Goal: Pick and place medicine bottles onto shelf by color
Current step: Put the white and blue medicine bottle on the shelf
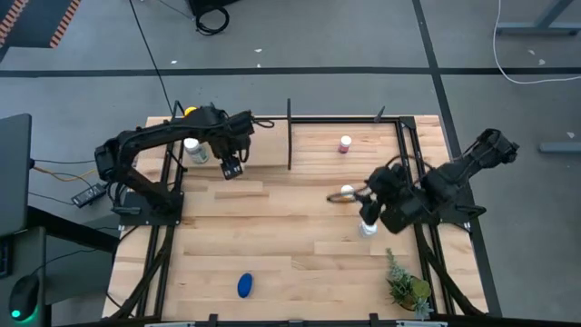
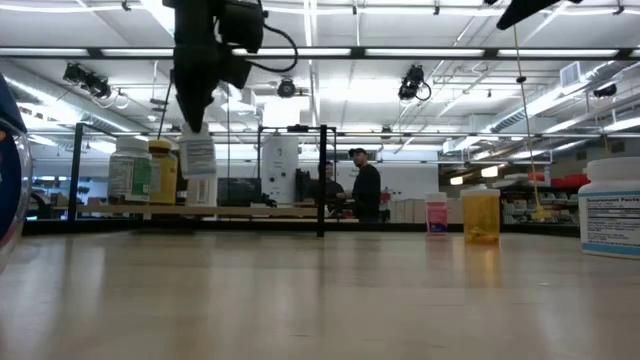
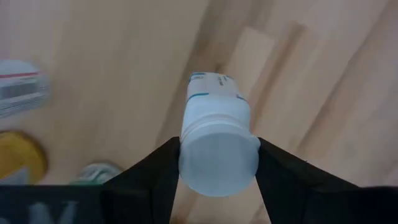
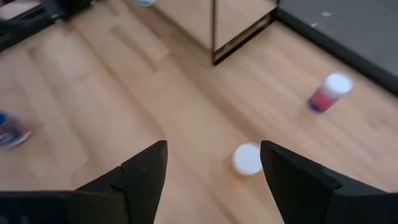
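The left gripper (image 3: pixel 217 171) squeezes a white medicine bottle (image 3: pixel 216 146) by its white cap, one dark finger on each side. In the low view the bottle (image 2: pixel 199 158) hangs below this gripper, off the wood, over the shelf (image 1: pixel 272 120). Just beside it on the shelf stand a yellow-capped bottle (image 2: pixel 162 172) and a white bottle with a green label (image 2: pixel 130 174). A black divider post (image 1: pixel 289 136) stands a bit farther off.

The right gripper (image 4: pixel 214 168) has its fingers spread wide and holds nothing. A white-capped bottle (image 4: pixel 247 158) stands on the table (image 1: pixel 272 236) right under it, between the fingers. A pink bottle with a white cap (image 4: pixel 329 92) stands farther out on the table. A blue bottle (image 1: pixel 245 285) lies well apart, near the table's front edge.
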`<action>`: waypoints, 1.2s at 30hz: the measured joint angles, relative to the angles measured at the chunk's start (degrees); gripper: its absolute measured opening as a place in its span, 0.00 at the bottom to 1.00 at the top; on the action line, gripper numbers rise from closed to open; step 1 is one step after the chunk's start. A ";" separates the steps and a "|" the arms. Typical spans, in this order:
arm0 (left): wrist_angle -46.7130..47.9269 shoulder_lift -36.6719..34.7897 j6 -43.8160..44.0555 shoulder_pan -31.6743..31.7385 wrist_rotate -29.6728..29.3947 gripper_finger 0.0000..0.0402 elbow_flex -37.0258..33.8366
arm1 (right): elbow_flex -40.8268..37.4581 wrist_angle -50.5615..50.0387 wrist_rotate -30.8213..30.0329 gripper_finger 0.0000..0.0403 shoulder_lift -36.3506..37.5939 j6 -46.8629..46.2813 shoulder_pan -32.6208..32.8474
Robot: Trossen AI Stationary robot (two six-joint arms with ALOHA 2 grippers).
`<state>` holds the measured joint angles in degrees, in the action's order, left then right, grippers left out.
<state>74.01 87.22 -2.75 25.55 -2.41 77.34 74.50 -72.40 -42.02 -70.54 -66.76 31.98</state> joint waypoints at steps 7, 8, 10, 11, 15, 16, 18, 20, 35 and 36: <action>0.21 0.05 -0.51 7.99 -2.70 0.45 -0.04 | -0.01 0.98 -0.01 0.65 1.08 5.71 -6.29; -0.21 0.06 -0.51 9.18 -2.70 0.45 -0.04 | 0.00 1.25 0.05 0.65 1.07 6.15 -6.84; -0.34 0.06 -1.31 11.72 -2.62 0.45 -0.04 | -0.01 2.04 0.29 0.65 1.07 7.01 -7.77; -0.34 0.09 -2.30 12.81 -2.34 0.45 -0.04 | 0.00 2.44 0.43 0.65 1.07 7.41 -8.13; -0.45 0.10 -5.30 16.36 -0.57 0.49 -0.04 | 0.00 2.73 0.48 0.65 1.07 8.28 -8.76; -0.54 0.21 -5.44 16.92 -0.46 0.49 -0.04 | -0.02 2.74 0.48 0.65 1.07 8.28 -8.76; -0.74 0.87 -5.51 17.72 -0.37 0.49 -0.04 | 0.00 2.81 0.48 0.65 1.07 8.28 -8.76; -0.80 1.52 -6.52 18.15 -0.16 0.48 -0.09 | 0.00 2.81 0.48 0.65 1.07 8.28 -8.76; -1.00 7.39 -8.89 17.87 -0.04 0.49 -0.09 | 0.00 2.90 1.96 0.65 1.05 7.96 -8.74; -1.01 7.39 -9.06 17.95 -0.02 0.49 -0.09 | 0.00 2.88 2.01 0.65 1.05 7.95 -8.74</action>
<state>73.00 94.61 -11.80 43.51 -2.43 77.25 74.50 -69.52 -40.01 -69.49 -58.81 23.24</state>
